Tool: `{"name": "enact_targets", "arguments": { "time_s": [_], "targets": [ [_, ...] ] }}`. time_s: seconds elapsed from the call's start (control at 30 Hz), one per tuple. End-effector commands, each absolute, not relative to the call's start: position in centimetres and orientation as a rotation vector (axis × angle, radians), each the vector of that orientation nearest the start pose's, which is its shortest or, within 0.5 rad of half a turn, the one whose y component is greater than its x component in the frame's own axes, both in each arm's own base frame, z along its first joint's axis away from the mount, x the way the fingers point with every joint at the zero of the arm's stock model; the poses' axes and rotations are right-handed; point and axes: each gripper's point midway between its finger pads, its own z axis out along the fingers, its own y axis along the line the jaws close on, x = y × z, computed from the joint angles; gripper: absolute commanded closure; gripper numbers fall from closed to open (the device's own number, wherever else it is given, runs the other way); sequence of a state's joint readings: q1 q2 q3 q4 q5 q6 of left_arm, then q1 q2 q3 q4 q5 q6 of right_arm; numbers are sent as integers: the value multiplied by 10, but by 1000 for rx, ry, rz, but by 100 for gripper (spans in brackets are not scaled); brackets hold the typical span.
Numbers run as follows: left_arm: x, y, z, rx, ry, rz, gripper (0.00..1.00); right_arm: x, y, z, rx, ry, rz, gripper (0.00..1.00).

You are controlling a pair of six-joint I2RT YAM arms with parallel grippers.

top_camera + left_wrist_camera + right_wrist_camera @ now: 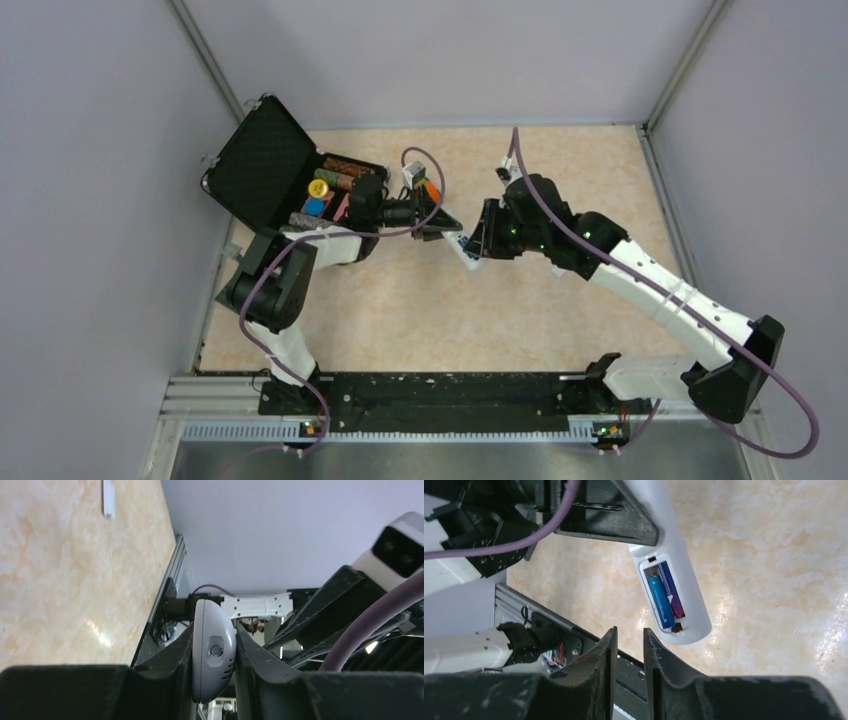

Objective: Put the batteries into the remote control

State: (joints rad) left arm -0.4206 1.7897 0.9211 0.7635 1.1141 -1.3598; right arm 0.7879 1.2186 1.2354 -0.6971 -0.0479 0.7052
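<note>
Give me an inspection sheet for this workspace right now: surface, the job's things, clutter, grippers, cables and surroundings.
Surface: beige marbled table.
Job's things: remote control with its back compartment open; both batteries lie side by side inside, one blue, one purple.
Clutter: open black case holding small items at far left; toy car beside it; small white piece on the table, cannot tell what.
Grippers: left gripper shut on the remote control; right gripper empty, jaws narrowly apart, near the remote's end.
Cables: purple cable loops along each arm.
Surroundings: grey walls; metal rail at the near edge.
</note>
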Motion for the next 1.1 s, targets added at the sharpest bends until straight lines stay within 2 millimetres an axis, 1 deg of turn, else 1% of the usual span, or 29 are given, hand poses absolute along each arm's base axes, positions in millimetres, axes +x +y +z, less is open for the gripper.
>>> {"name": "enact_targets", "arguments": {
  "time_s": [0.0,0.13,0.2,0.33,0.4,0.57,0.73,0.83,0.97,1.07],
  "targets": [
    [304,-321,261,65,1918,-2089,100,236,257,273,99,2289,795,78],
    [314,-320,269,-10,1867,-2054,100,252,247,302,241,2165,794,83],
    [317,-318,271,-49,1846,-2048,100,257,239,313,311,2117,782,84],
    [321,-317,273,-101,1825,-2036,100,260,227,323,374,2063,763,85],
    [321,-316,273,-113,1821,-2032,100,261,229,322,373,2065,763,85],
    [320,-316,274,-114,1816,-2027,100,261,239,313,347,2108,779,87],
    [320,-315,273,-125,1818,-2027,100,262,240,307,356,2127,772,91],
    [319,-315,273,-120,1819,-2032,100,261,241,300,363,2146,769,92],
    [318,-314,272,-121,1819,-2034,100,262,242,292,369,2165,759,92],
    [317,-315,271,-122,1823,-2038,100,263,242,287,376,2178,754,88]
  ]
}}
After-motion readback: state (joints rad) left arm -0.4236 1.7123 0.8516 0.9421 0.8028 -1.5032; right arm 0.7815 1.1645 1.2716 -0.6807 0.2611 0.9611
